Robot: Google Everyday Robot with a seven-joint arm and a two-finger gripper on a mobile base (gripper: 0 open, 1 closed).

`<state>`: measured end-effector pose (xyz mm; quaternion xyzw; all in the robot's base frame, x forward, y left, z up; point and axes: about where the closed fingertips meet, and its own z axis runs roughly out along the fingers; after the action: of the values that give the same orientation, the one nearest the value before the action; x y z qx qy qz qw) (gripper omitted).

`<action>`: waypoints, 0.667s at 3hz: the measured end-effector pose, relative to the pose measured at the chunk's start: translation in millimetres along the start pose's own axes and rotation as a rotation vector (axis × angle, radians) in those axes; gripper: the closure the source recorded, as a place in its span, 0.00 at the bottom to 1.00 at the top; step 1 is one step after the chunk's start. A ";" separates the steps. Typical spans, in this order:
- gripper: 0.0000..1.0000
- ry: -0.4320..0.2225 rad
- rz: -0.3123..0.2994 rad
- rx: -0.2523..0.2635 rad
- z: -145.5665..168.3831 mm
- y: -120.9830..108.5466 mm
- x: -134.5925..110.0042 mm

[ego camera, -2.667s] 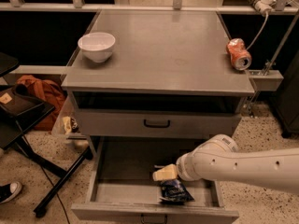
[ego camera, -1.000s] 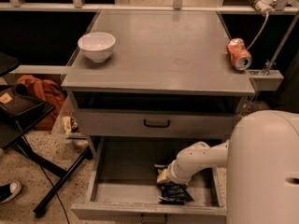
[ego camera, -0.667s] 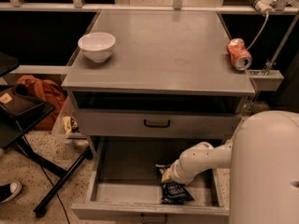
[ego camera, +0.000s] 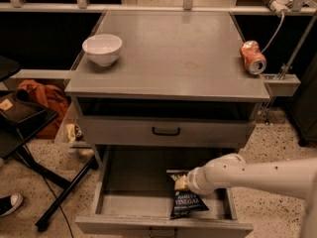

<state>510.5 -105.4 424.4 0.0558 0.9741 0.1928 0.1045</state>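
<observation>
A dark chip bag (ego camera: pixel 185 198) with "vinegar" lettering lies inside the open bottom drawer (ego camera: pixel 119 211) of a grey cabinet. My gripper (ego camera: pixel 180 183) reaches in from the right at the end of a white arm (ego camera: pixel 247 175) and sits at the bag's upper edge, touching it. A white bowl (ego camera: pixel 102 48) stands on the cabinet top at the left. At the top's right edge lies a crushed red can (ego camera: pixel 253 57) on its side.
The upper drawer (ego camera: pixel 166 131) is closed. A black stand (ego camera: pixel 29 133) with long legs and an orange bag (ego camera: pixel 42 98) are on the floor to the left. A shoe (ego camera: pixel 7 205) shows at the lower left. A white cable (ego camera: pixel 277 14) runs behind the can.
The arm has drawn back to the right, so its bulk no longer fills the lower right. The gripper stays at the chip bag, which now lies more uncovered in the drawer.
</observation>
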 end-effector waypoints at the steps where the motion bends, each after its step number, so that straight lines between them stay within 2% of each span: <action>1: 1.00 0.004 0.007 -0.127 -25.7 24.4 -2.2; 2: 1.00 -0.007 -0.029 -0.268 -65.8 48.9 -2.5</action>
<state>501.4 -84.8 503.2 0.0280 0.9400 0.3193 0.1170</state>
